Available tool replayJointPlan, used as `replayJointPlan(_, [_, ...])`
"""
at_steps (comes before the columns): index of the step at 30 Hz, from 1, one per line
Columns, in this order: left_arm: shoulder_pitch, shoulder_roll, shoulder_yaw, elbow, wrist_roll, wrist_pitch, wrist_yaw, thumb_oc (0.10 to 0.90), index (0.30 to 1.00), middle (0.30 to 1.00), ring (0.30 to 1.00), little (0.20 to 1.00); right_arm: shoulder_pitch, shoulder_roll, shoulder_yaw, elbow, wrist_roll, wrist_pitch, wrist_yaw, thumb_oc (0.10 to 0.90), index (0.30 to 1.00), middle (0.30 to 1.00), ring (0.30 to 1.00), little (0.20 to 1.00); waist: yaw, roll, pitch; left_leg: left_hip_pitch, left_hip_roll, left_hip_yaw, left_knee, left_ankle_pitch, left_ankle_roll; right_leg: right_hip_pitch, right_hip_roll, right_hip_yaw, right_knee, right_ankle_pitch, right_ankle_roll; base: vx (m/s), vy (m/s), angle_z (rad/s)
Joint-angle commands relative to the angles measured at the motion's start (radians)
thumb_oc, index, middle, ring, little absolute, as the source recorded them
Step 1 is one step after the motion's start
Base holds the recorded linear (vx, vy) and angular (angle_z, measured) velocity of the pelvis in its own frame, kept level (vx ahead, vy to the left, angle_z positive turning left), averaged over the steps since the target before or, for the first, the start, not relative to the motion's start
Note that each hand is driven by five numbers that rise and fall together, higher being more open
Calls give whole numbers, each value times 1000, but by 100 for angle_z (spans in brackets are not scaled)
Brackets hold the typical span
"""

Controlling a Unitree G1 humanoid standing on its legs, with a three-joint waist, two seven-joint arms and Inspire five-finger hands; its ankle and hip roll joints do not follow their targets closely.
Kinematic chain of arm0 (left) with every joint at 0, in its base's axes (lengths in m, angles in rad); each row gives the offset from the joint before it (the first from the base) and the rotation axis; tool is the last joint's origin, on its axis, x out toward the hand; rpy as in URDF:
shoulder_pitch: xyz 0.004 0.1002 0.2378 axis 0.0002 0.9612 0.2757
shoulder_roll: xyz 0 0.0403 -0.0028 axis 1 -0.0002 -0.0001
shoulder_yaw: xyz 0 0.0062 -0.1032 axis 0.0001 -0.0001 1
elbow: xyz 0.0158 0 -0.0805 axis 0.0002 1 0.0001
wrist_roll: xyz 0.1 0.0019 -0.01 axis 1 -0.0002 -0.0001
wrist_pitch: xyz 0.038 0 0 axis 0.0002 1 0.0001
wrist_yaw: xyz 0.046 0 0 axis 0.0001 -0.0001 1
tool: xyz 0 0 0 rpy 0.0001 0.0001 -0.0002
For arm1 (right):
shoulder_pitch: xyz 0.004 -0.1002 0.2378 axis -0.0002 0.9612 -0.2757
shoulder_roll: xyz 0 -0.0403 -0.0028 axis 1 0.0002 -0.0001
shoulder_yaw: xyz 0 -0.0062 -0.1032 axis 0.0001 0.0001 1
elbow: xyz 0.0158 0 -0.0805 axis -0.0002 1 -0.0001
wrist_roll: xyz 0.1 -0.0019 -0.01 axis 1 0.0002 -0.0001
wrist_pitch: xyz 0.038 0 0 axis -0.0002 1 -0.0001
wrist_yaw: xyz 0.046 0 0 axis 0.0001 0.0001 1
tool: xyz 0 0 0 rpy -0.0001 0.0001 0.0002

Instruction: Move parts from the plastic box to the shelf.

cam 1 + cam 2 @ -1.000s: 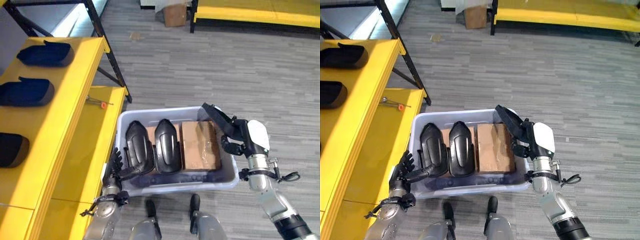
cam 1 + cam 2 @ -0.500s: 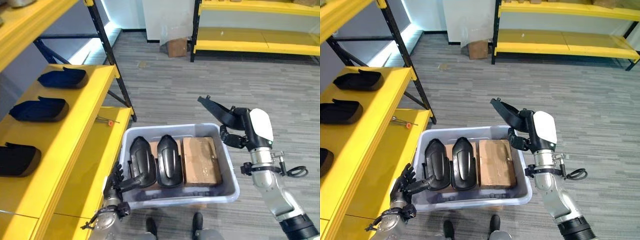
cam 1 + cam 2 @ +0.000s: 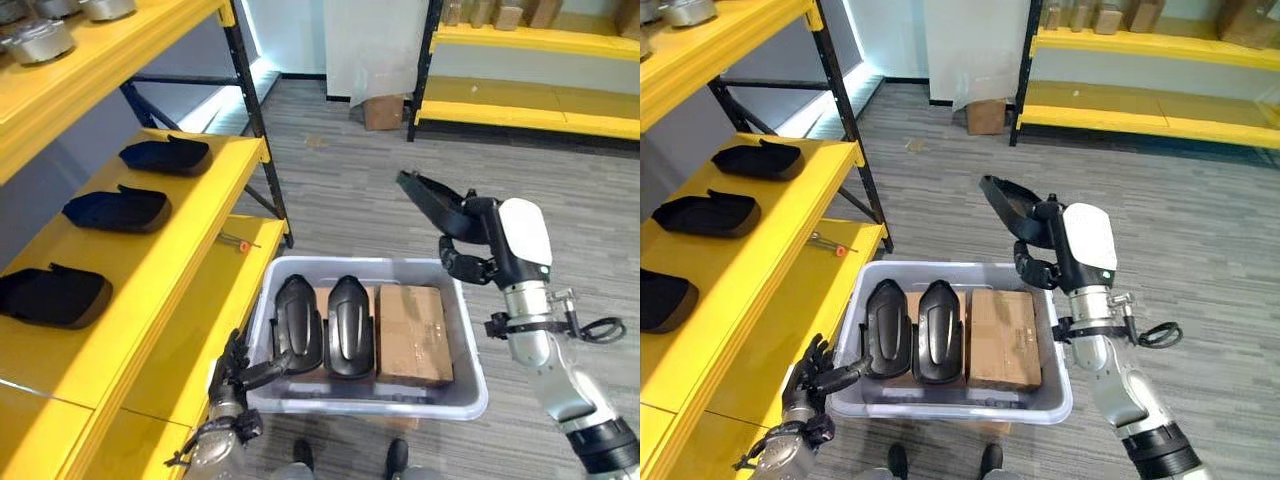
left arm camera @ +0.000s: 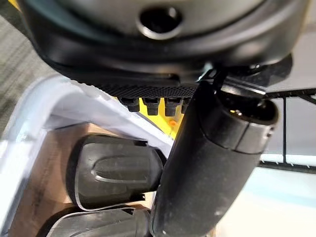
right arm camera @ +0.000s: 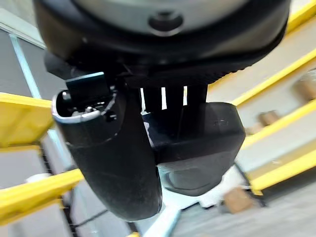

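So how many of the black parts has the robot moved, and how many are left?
Three black parts lie on the yellow shelf: one at the far end, one in the middle, one nearest. The right hand holds a fourth part up above the plastic box. Two parts remain in the box beside a cardboard package. The left hand waits at the box's near corner.

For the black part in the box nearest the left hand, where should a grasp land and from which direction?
Judging by its pose, the black part lies flat and lengthwise in the plastic box, domed side up. Probably best to come from above and pinch across its narrow width, since the left hand sits beside the near-left wall.
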Motion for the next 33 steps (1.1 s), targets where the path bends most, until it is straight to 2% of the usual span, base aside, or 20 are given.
replayJointPlan(1, [-42, 41, 10, -103, -38, -71, 8, 900, 1000, 1000, 1000, 1000, -204, -12, -35, -108, 14, -99, -99, 400, 300, 300, 300, 300, 36, -12, -65, -35, 197, -52, 60, 165, -110, -23, -46, -46, 126, -179, 65, -53, -34, 67])
replayJointPlan(2, [-42, 41, 10, -103, -38, -71, 8, 900, 1000, 1000, 1000, 1000, -204, -12, -34, -108, 14, -99, -99, 400, 300, 300, 300, 300, 35, -11, -66, -36, 197, -54, 60, 165, -110, -23, -46, -48, 126, -178, 65, -272, -97, 79])
replayJointPlan(3, [-78, 54, -15, -99, -56, -81, 20, 900, 1000, 1000, 1000, 1000, -249, -15, -23, -101, 7, -90, -133, 400, 300, 300, 300, 300, 45, -26, -34, -87, 185, 6, 162, 136, -68, -48, -91, -132, 153, -178, 42, -262, -91, 80])
replayJointPlan(4, [-80, 54, -14, -98, -56, -81, 20, 900, 1000, 1000, 1000, 1000, -253, -14, -21, -99, 7, -91, -134, 400, 300, 300, 300, 300, 38, -26, -35, -100, 184, -2, 177, 128, -66, -51, -94, -137, 158, -182, 43, -321, -106, 120])
replayJointPlan(5, [-88, 55, -19, -96, -61, -84, 20, 900, 1000, 1000, 1000, 1000, -258, -14, -20, -96, 2, -86, -142, 400, 300, 300, 300, 300, 33, -31, -35, -95, 181, 21, 209, 84, -55, -63, -107, -156, 169, -180, 40, -57, -24, 180])
replayJointPlan(6, [-96, 55, -25, -97, -65, -86, 20, 900, 1000, 1000, 1000, 1000, -265, -9, -17, -96, -1, -84, -147, 400, 300, 300, 300, 300, 27, -34, -37, -77, 179, 33, 246, 13, -54, -67, -116, -158, 185, -198, 45, -55, -28, 201])
replayJointPlan(7, [-96, 55, -24, -97, -65, -86, 20, 900, 1000, 1000, 1000, 1000, -265, -9, -17, -95, -1, -84, -147, 400, 300, 300, 300, 300, 27, -33, -37, -78, 179, 33, 249, 10, -54, -67, -116, -158, 187, -199, 45, -92, 13, 122])
replayJointPlan(8, [-127, 61, -45, -98, -73, -86, 20, 900, 1000, 1000, 1000, 1000, -267, -6, -24, -96, -4, -78, -157, 400, 300, 300, 300, 300, 11, -37, -44, -54, 183, 94, 322, -46, -37, -82, -146, -209, 216, -195, 38, -121, 67, 60])
replayJointPlan(9, [-134, 64, -48, -97, -76, -83, 18, 900, 1000, 1000, 1000, 1000, -261, -4, -33, -98, -7, -74, -163, 400, 300, 300, 300, 300, -2, -36, -52, -40, 192, 125, 324, -76, -32, -89, -161, -240, 238, -204, 41, -121, 66, 56])
replayJointPlan(10, [-134, 64, -49, -97, -76, -83, 18, 900, 1000, 1000, 1000, 1000, -261, -4, -34, -99, -7, -74, -162, 400, 300, 300, 300, 300, -2, -36, -52, -41, 192, 124, 325, -76, -32, -89, -162, -241, 239, -205, 41, -34, 185, 122])
replayJointPlan(11, [-141, 68, -60, -103, -73, -78, 11, 900, 1000, 1000, 1000, 1000, -247, 4, -48, -104, 12, -73, -162, 400, 300, 300, 300, 300, -22, -26, -67, -12, 218, 182, 285, -78, -44, -96, -193, -282, 266, -199, 52, -2, 147, 143])
replayJointPlan(12, [-140, 68, -61, -104, -73, -78, 11, 900, 1000, 1000, 1000, 1000, -243, 4, -50, -106, 13, -73, -161, 400, 300, 300, 300, 300, -23, -28, -68, -6, 212, 183, 272, -72, -43, -95, -198, -284, 269, -199, 55, 41, 295, 128])
replayJointPlan(14, [-147, 76, -72, -113, -53, -74, 3, 900, 1000, 1000, 1000, 1000, -235, 15, -66, -105, 26, -71, -161, 400, 300, 300, 300, 300, -21, -20, -91, 16, 174, 206, 182, -128, -34, -88, -251, -305, 295, -156, 91, 97, 308, 111])
replayJointPlan(16, [-156, 90, -79, -117, -39, -71, -2, 900, 1000, 1000, 1000, 1000, -224, 24, -83, -105, 26, -67, -164, 400, 300, 300, 300, 300, -14, -33, -97, 20, 132, 199, 157, -143, -24, -67, -305, -328, 302, -123, 118, 70, 278, 67])
replayJointPlan(18, [-159, 95, -73, -120, -31, -71, -5, 900, 1000, 1000, 1000, 1000, -220, 25, -88, -105, 22, -67, -162, 400, 300, 300, 300, 300, -10, -40, -96, 17, 119, 189, 162, -149, -20, -58, -324, -334, 300, -109, 127, 27, 189, 43])
replayJointPlan(19, [-157, 101, -64, -119, -16, -73, -3, 900, 1000, 1000, 1000, 1000, -226, 31, -86, -112, 10, -66, -159, 400, 300, 300, 300, 300, 2, -46, -96, 21, 92, 183, 151, -156, -10, -48, -343, -339, 285, -84, 140, 22, 202, 45])
replayJointPlan(23, [-148, 102, -47, -116, -3, -75, 5, 900, 1000, 1000, 1000, 1000, -230, 46, -83, -113, -15, -58, -157, 400, 300, 300, 300, 300, 35, -67, -102, 28, 36, 168, 100, -154, 5, -22, -383, -372, 259, -28, 172, 3, 195, 18])
replayJointPlan(25, [-141, 100, -36, -116, 0, -73, 8, 900, 1000, 1000, 1000, 1000, -231, 60, -75, -108, -22, -54, -151, 400, 300, 300, 300, 300, 51, -78, -106, 40, 14, 162, 58, -147, 12, -11, -393, -388, 247, -2, 188, 8, 134, 20])
replayJointPlan(26, [-134, 96, -29, -112, 3, -72, 9, 900, 1000, 1000, 1000, 1000, -229, 65, -68, -106, -31, -53, -145, 400, 300, 300, 300, 300, 67, -88, -110, 45, -2, 148, 31, -141, 15, -1, -402, -401, 233, 34, 204, 2, 105, 20])
replayJointPlan(33, [-107, 94, -7, -114, 18, -72, 9, 900, 1000, 1000, 1000, 1000, -232, 75, -49, -100, -60, -48, -134, 400, 300, 300, 300, 300, 93, -104, -123, 51, -41, 124, -29, -127, 30, 22, -413, -429, 188, 90, 219, -2, 80, 18])
